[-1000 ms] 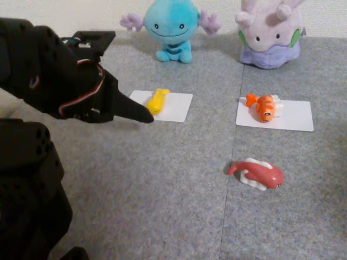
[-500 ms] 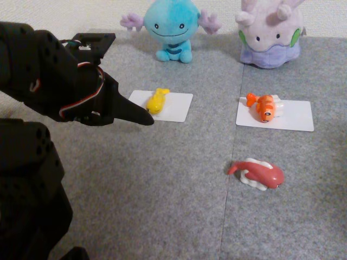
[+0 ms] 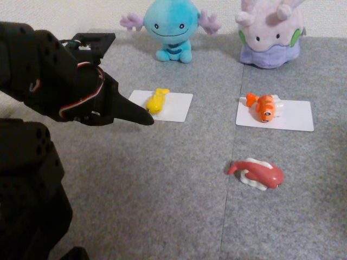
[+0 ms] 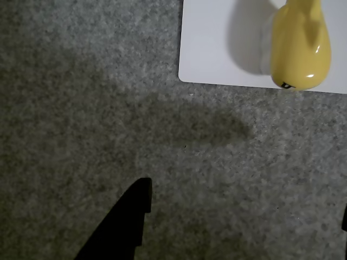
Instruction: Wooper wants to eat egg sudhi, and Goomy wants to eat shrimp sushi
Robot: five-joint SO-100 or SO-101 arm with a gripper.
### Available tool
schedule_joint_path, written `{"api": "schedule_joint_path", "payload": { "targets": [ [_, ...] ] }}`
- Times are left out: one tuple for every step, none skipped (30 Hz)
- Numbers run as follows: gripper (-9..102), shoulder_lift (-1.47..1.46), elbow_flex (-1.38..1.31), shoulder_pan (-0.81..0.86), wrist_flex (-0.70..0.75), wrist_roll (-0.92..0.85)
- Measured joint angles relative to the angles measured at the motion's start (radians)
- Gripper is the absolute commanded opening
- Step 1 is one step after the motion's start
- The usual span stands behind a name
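Plainly, egg sudhi [image 3: 157, 100] bears no writing.

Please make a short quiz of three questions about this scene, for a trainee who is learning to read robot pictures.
1. True or false: in the fixed view the egg sudhi lies on a white card in front of Wooper.
2. Which toy lies directly on the grey mat, on no card?
A. the shrimp sushi
B. the pink-red sushi
C. the egg sudhi
3. Fill in: the shrimp sushi's card lies in front of ____.

Key:
1. True
2. B
3. Goomy
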Motion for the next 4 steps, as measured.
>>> {"api": "schedule_joint_path", "payload": {
  "targets": [
    [40, 0.000, 0.000, 0.000, 0.000, 0.000],
    [40, 0.000, 0.000, 0.000, 0.000, 0.000],
    [40, 0.000, 0.000, 0.000, 0.000, 0.000],
    [40, 0.000, 0.000, 0.000, 0.000, 0.000]
  ]
}}
